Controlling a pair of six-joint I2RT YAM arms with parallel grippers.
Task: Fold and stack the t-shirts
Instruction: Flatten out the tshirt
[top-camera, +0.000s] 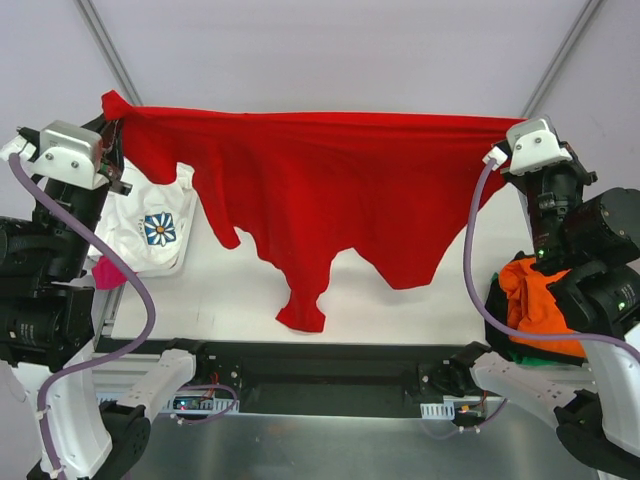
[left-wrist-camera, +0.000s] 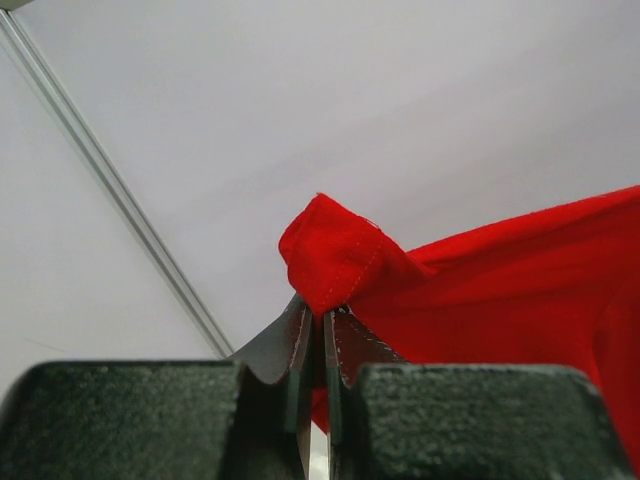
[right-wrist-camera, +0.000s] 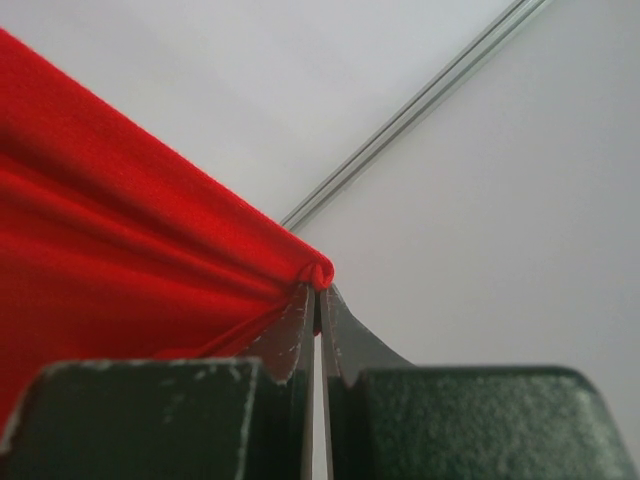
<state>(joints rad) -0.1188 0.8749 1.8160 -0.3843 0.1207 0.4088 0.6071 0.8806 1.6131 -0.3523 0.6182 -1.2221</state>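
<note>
A bright red t-shirt (top-camera: 330, 190) hangs stretched in the air between both arms, its lower edge trailing down to the table. My left gripper (top-camera: 112, 128) is shut on the shirt's left corner (left-wrist-camera: 335, 255), which bunches above the fingertips. At the far right, my right gripper (top-camera: 503, 140) is shut on the other corner (right-wrist-camera: 318, 272). A folded white t-shirt with a blue flower print (top-camera: 155, 225) lies on the table at the left, partly behind the red cloth. A pink one (top-camera: 105, 272) peeks out below it. Orange (top-camera: 535, 300) and green (top-camera: 530, 352) t-shirts are heaped at the right.
The white table (top-camera: 220, 300) has a black rail along its near edge (top-camera: 320, 355). Both arm bases and their cables (top-camera: 140, 300) flank the table at left and right. Grey walls with a metal strip (left-wrist-camera: 110, 190) stand behind.
</note>
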